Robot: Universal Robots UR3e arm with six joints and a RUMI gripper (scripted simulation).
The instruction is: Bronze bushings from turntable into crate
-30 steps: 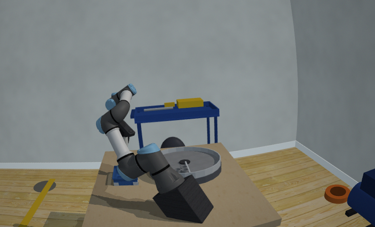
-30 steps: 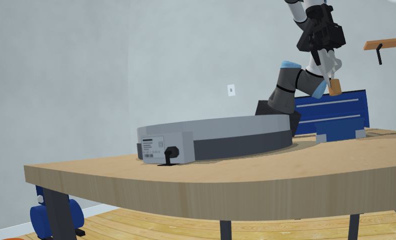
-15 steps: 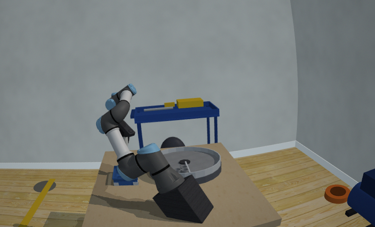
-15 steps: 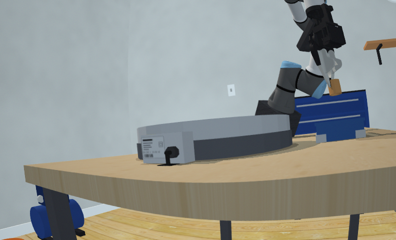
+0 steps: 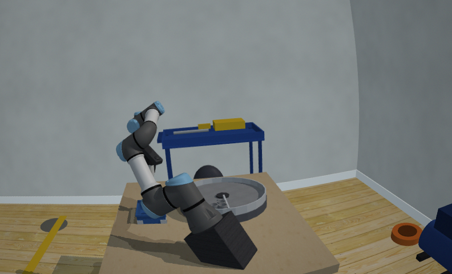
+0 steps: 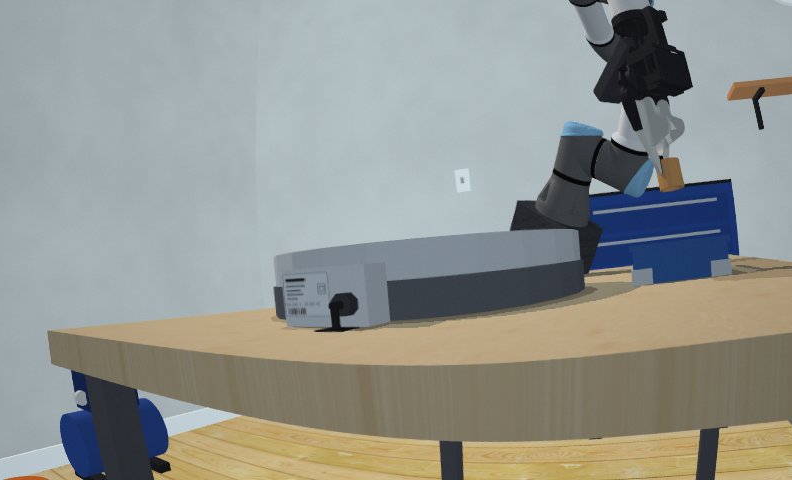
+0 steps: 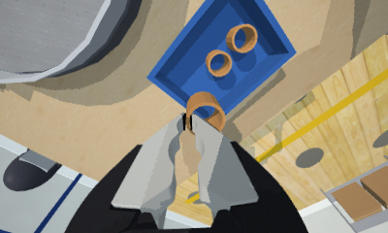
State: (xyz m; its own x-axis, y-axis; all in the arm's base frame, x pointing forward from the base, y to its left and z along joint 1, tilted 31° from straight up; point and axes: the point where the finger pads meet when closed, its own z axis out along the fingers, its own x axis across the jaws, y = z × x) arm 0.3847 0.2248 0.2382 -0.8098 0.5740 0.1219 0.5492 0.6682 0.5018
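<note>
My gripper (image 6: pixel 661 170) (image 7: pixel 187 114) is shut on the wall of a bronze bushing (image 6: pixel 672 174) (image 7: pixel 204 99), which hangs tilted at the fingertips, high above the blue crate (image 5: pixel 150 219) (image 6: pixel 680 261) (image 7: pixel 183 80). In the wrist view the bushing overlaps the crate's near corner. Two bronze bushings, one (image 7: pixel 230 40) farther and one (image 7: pixel 209 63) nearer, lie apart inside the crate. The round turntable (image 5: pixel 245 193) (image 6: pixel 477 261) (image 7: pixel 36 34) has several small grey rings (image 5: pixel 221 206) near its divider bar. In the top view the arm hides the fingers.
The turntable's raised wall stands beside the crate. The arm's black base block (image 5: pixel 221 242) (image 6: pixel 593 243) stands at the table's edge. A power box (image 6: pixel 335 294) is attached to the turntable. A blue cart (image 5: pixel 211 140) with yellow boxes is behind the table.
</note>
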